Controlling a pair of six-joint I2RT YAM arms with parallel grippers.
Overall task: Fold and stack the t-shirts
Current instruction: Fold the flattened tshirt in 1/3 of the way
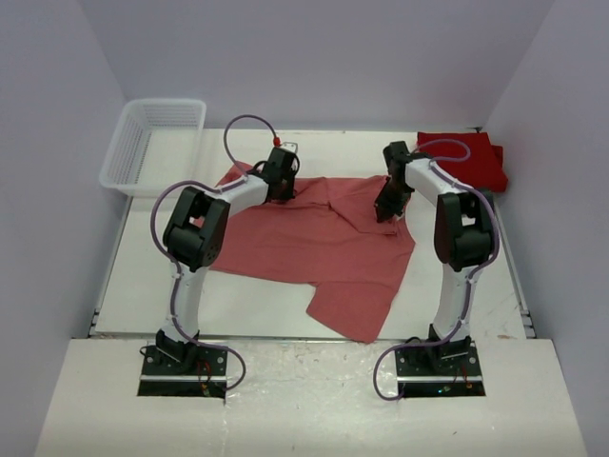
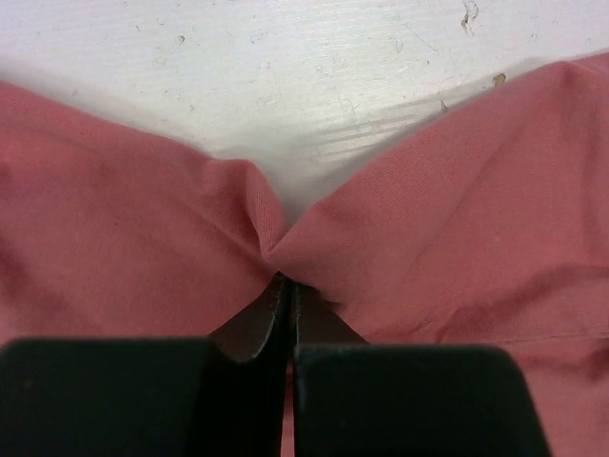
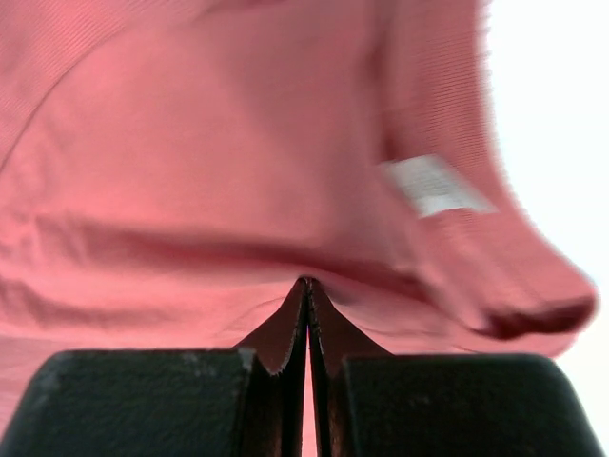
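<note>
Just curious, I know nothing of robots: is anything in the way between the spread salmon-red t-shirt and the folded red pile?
Nothing visible on the white table between the faded salmon-red cloth t-shirt and the stack of folded deep red shirts; only the right arm reaches over that gap. The white plastic mesh basket sits far left.

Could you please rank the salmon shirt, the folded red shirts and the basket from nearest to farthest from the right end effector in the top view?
1. Salmon shirt: pinched in the right end effector, table centre.
2. Folded red shirts: far right corner.
3. Basket: far left corner.
</note>
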